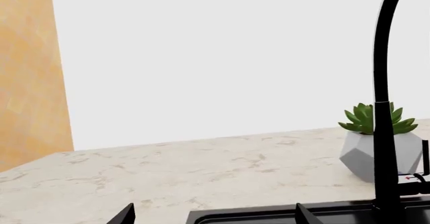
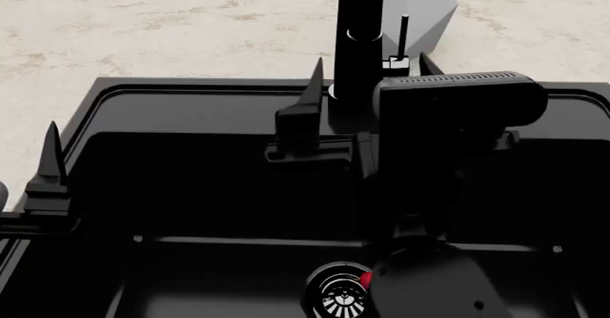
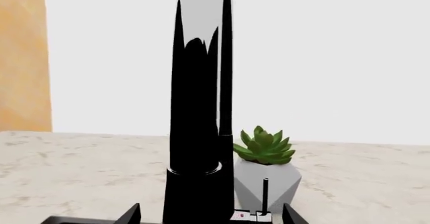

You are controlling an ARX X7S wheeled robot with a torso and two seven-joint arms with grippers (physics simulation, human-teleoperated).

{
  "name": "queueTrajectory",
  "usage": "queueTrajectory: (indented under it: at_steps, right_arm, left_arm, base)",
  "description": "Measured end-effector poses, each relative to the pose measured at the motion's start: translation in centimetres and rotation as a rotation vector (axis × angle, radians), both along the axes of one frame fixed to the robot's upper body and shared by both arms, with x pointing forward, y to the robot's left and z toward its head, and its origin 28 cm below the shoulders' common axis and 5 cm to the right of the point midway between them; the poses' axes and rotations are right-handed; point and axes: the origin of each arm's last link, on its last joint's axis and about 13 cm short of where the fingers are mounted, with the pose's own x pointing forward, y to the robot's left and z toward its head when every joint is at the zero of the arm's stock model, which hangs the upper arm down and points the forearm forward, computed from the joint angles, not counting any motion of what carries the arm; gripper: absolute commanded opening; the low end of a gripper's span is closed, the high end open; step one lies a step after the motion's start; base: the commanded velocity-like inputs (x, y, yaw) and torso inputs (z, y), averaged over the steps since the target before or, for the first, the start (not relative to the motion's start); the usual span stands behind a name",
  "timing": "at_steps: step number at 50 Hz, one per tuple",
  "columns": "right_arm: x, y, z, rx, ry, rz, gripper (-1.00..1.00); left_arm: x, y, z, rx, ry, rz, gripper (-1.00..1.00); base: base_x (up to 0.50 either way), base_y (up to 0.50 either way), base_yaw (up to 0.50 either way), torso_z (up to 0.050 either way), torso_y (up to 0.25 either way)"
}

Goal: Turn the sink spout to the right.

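The sink spout (image 2: 359,39) rises as a tall glossy black tube from the back rim of the black sink (image 2: 191,87). My right gripper (image 2: 371,70) is open, with one finger on each side of the spout's lower part. In the right wrist view the spout (image 3: 198,133) fills the space between the spread tips of the right gripper (image 3: 211,216); contact cannot be told. My left gripper (image 1: 215,216) is open and empty over the sink's left rim. One of its fingers (image 2: 51,157) shows in the head view. The spout (image 1: 383,133) stands well off to its side.
A succulent in a faceted white pot (image 3: 265,176) stands on the marble counter (image 2: 171,18) just behind the spout. A thin black lever stick (image 3: 265,194) is beside the spout base. The drain (image 2: 336,294) lies in the basin below my right arm. An orange wall panel (image 1: 30,73) borders the counter.
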Motion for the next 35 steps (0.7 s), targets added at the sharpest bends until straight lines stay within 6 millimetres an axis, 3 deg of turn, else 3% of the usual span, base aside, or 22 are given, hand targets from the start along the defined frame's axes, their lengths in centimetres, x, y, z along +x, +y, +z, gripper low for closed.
queueTrajectory:
  at_steps: [35]
  right_arm:
    - [0.7,-1.8,0.7,-0.026,0.0,-0.1,1.0]
  left_arm:
    - [0.0,0.0,0.0,-0.009,-0.002,0.004,1.0]
  base:
    - [0.0,0.0,0.0,0.0,0.0]
